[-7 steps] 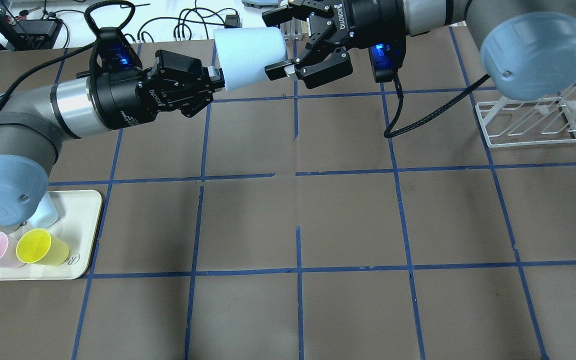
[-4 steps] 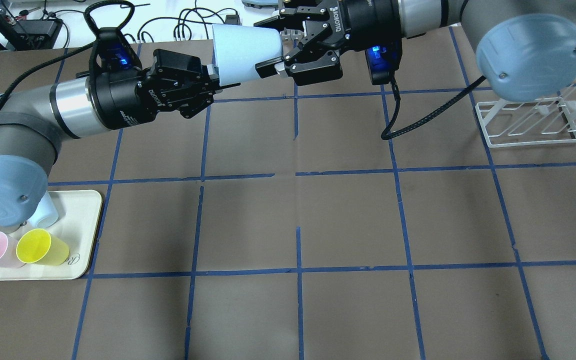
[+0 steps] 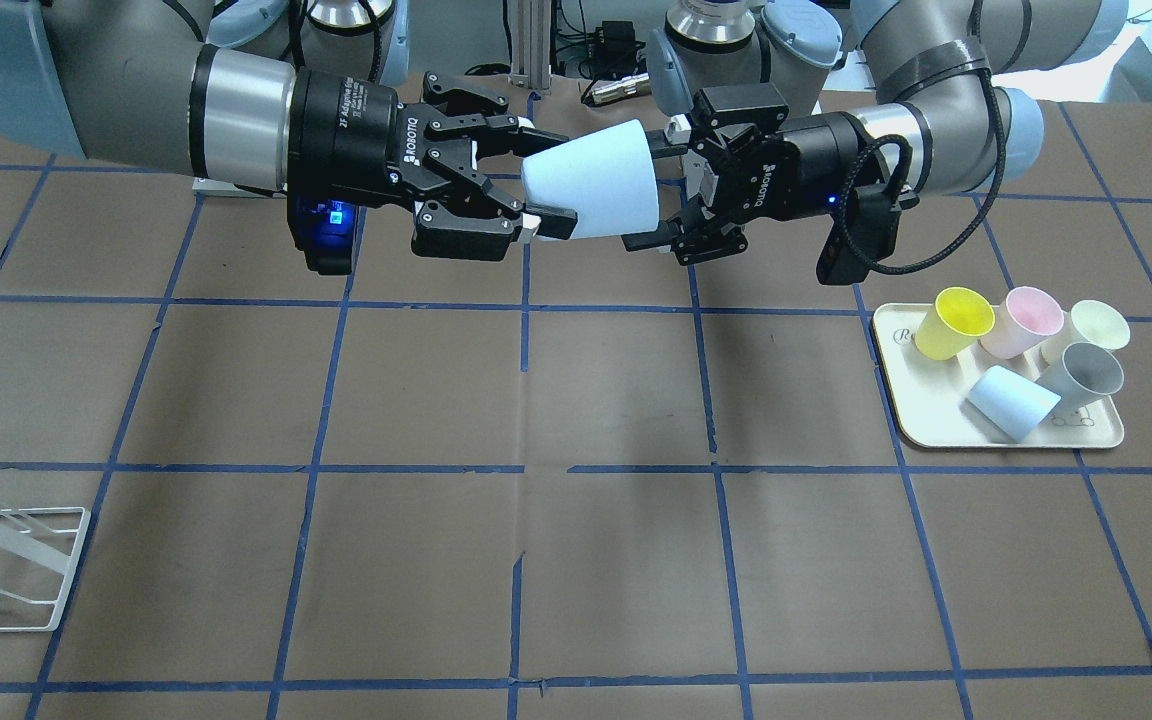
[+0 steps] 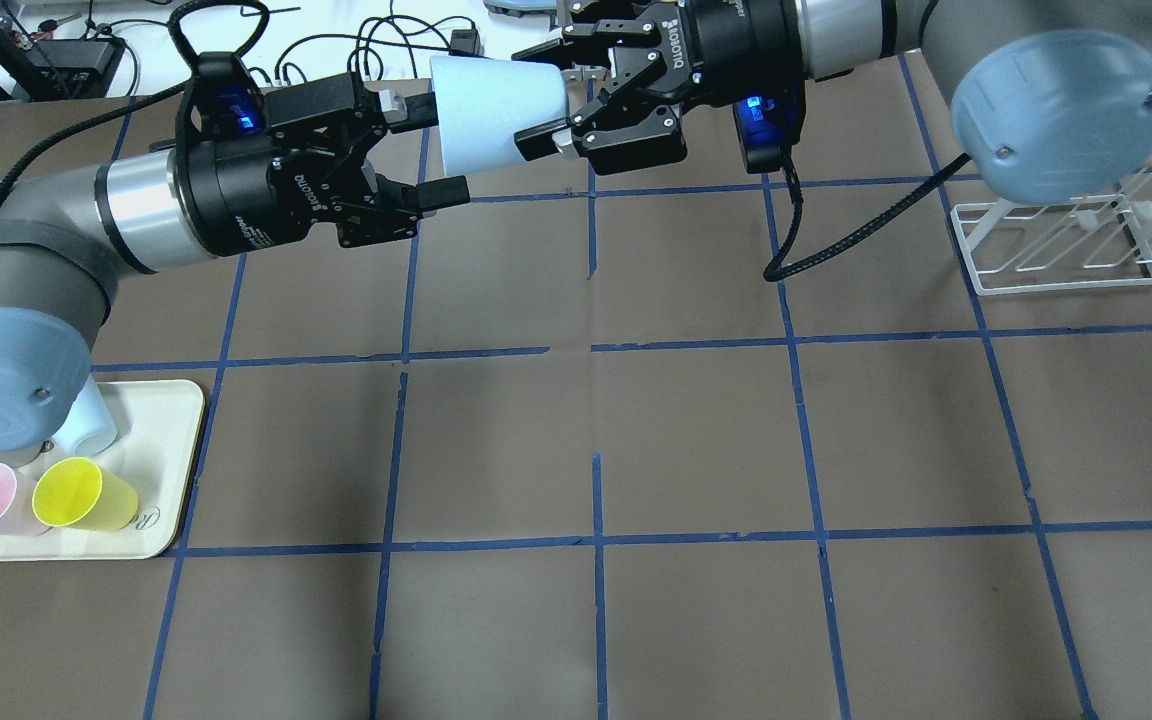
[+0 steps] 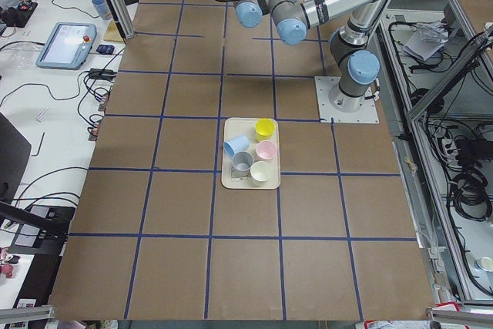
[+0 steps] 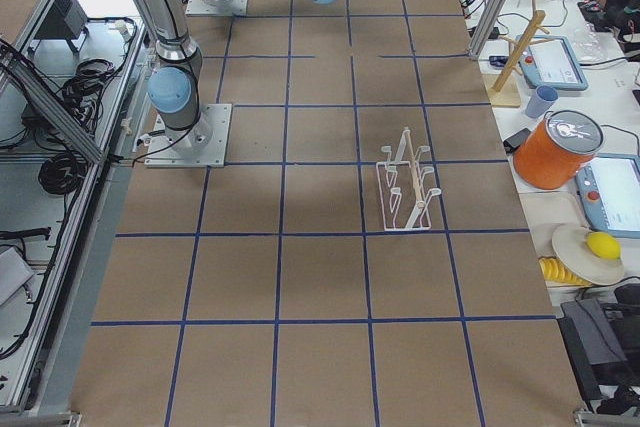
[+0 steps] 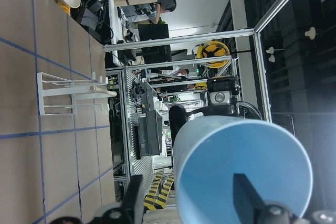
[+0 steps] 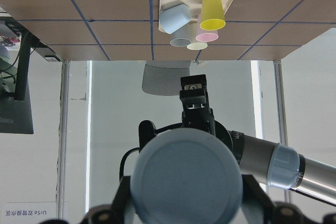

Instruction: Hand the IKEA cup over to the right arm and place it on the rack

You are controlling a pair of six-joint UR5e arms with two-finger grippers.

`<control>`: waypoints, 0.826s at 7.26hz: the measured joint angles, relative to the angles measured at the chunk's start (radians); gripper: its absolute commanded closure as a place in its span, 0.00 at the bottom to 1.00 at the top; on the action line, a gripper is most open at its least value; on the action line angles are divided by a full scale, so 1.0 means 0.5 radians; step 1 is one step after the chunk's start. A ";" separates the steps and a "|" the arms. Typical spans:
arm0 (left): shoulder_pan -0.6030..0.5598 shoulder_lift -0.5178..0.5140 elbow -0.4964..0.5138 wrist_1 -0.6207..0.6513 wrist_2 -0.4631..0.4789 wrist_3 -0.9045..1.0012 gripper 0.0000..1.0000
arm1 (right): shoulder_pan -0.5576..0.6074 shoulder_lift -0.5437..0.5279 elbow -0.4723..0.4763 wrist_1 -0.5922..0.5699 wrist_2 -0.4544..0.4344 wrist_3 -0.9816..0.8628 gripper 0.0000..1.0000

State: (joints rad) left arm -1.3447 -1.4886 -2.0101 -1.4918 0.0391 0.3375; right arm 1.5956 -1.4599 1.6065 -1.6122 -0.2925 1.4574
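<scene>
The pale blue IKEA cup (image 4: 496, 105) is held level in the air over the table's far middle. It also shows in the front view (image 3: 596, 180). My right gripper (image 4: 533, 96) is shut on its narrow base end, one finger on each side, as the front view (image 3: 546, 182) also shows. The right wrist view shows the cup's base (image 8: 186, 179) between the fingers. My left gripper (image 4: 441, 146) is open at the cup's mouth, its fingers apart astride the rim wall. The left wrist view looks into the open cup (image 7: 244, 177). The white wire rack (image 4: 1056, 240) stands at the far right.
A cream tray (image 4: 171, 420) at the near left holds a second pale blue cup (image 3: 1011, 402) on its side, plus yellow (image 3: 954, 322), pink, cream and grey cups. Blue tape lines grid the brown table. Cables and devices lie beyond the far edge.
My right gripper closed on the cup's base end. My left gripper then opened, let go of the rim and drew back a little to the left.
</scene>
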 measured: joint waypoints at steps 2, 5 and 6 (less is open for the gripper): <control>0.018 0.029 0.013 0.004 0.087 -0.130 0.00 | -0.009 0.002 0.004 0.000 -0.007 0.002 1.00; 0.106 0.042 0.024 0.006 0.117 -0.239 0.00 | -0.039 0.004 0.005 0.003 -0.093 0.002 1.00; 0.183 0.046 0.042 0.003 0.120 -0.310 0.00 | -0.058 0.003 0.005 0.008 -0.140 0.002 1.00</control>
State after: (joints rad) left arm -1.2534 -1.4657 -1.9890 -1.4903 0.0989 0.1823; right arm 1.5665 -1.4585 1.6091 -1.6080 -0.3623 1.4582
